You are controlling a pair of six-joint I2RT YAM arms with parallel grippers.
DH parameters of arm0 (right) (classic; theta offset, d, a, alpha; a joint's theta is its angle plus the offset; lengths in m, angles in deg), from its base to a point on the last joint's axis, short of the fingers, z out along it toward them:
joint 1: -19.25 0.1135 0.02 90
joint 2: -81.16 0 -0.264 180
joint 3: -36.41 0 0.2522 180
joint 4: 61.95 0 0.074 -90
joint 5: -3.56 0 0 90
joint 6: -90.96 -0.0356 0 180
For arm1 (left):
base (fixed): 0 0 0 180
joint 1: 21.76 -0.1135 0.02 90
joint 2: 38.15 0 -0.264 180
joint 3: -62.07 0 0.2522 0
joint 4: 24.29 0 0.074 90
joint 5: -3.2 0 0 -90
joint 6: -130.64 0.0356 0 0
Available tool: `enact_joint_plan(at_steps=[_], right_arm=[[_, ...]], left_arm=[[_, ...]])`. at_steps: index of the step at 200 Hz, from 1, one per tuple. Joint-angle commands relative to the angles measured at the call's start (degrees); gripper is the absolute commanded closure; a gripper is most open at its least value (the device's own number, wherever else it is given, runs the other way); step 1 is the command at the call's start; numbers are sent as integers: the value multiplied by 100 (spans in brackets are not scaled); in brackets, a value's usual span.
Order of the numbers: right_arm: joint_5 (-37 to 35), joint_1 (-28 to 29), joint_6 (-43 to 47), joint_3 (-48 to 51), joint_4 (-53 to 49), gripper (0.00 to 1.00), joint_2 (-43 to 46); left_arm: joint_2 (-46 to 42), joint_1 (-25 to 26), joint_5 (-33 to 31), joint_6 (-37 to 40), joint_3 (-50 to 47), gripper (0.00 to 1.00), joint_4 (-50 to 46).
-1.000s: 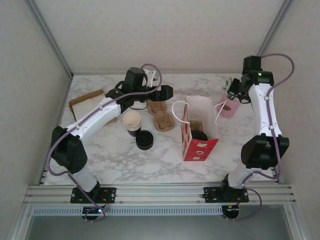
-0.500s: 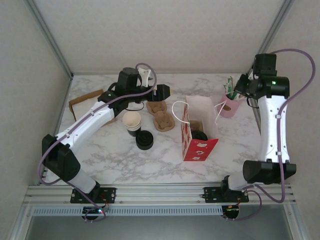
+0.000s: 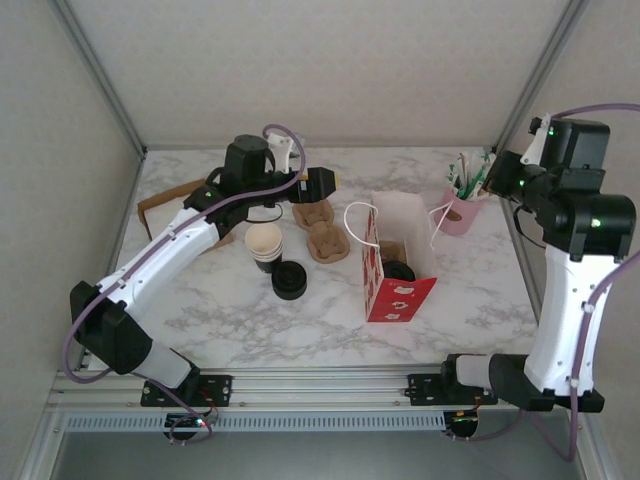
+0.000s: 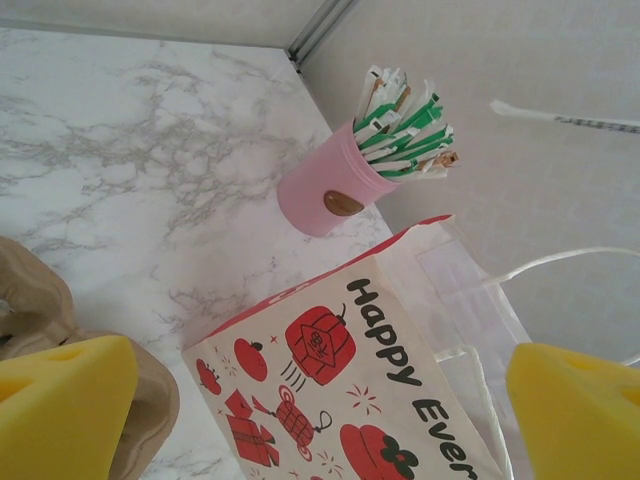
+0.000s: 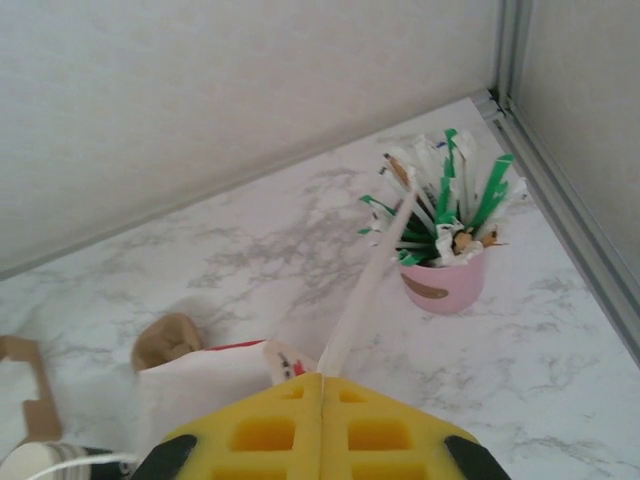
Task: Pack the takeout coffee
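Left gripper (image 3: 322, 186) hangs with its yellow-padded jaws spread wide and nothing between them, apparently idle while the other arm works. On its near side stand a stack of lidless cream-insided paper cups (image 3: 264, 242) and a short pile of loose black plastic lids (image 3: 289, 281). Almost beneath it lies one brown moulded-pulp two-cup carrier (image 3: 318, 228). To its right, an upright red-and-white printed paper bag (image 3: 398, 295) stands open-mouthed, its string handles flopped outward so the top is free for loading. The takeout coffee (image 3: 400, 270), a small paper cup under a round black plastic lid, already sits at the bottom of that bag. Beyond the bag, a pink cup crammed with green-and-white wrapped straws (image 5: 442, 275) stands ahead of and below the right gripper (image 5: 322, 385). That gripper's pads are pressed together on a single white paper-wrapped straw (image 5: 365, 285). The straw points back toward the bundle and looks meant to join the drink in the bag.
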Motion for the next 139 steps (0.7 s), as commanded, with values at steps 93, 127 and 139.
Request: enact_joint_plan(at_steps=[93,127,139], right_arm=[[2871,67,22,51,-111,94,787],[3280,98,58,572,-26,93,1039],[3267,102,74,735,-64,93,1082]], left_arm=[[-486,91,-155,-133,-371,5,173],[-566,131,-235,-167,-453,5,169],[-571,133,-255,-169,-480,5,163]])
